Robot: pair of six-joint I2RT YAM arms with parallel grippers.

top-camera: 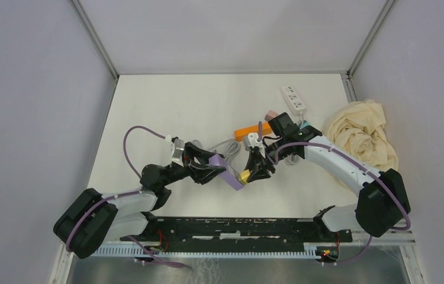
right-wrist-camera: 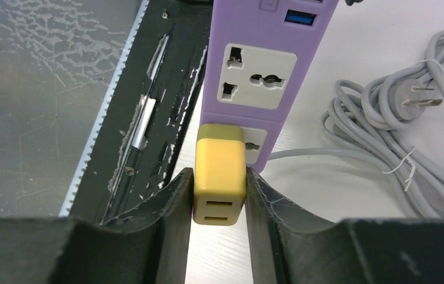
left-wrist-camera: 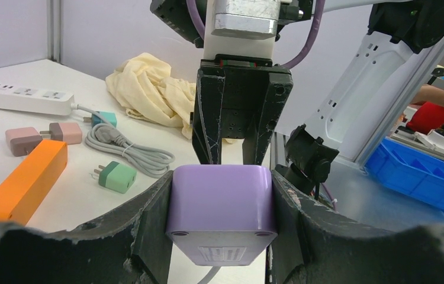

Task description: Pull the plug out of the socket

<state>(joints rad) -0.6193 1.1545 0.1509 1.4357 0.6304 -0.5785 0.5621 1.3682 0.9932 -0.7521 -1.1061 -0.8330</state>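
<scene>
A purple power strip, the socket (top-camera: 227,170) (left-wrist-camera: 222,207) (right-wrist-camera: 261,65), is held off the table by my left gripper (top-camera: 208,170) (left-wrist-camera: 222,236), whose jaws press both its long sides. A yellow plug (top-camera: 244,176) (right-wrist-camera: 220,171) sits in the strip's end outlet. My right gripper (top-camera: 255,171) (right-wrist-camera: 219,207) is shut on the yellow plug, one finger on each side. In the left wrist view the right gripper (left-wrist-camera: 240,160) stands just behind the strip's far end and the plug is hidden.
An orange block (top-camera: 249,131) (left-wrist-camera: 21,180), a coiled grey cable (left-wrist-camera: 128,151) (right-wrist-camera: 397,148), a green adapter (left-wrist-camera: 116,176), pink adapters (left-wrist-camera: 66,133), a white power strip (top-camera: 293,98) (left-wrist-camera: 21,99) and a cream cloth (top-camera: 364,133) (left-wrist-camera: 148,92) lie around. A black rail (top-camera: 237,228) lines the near edge.
</scene>
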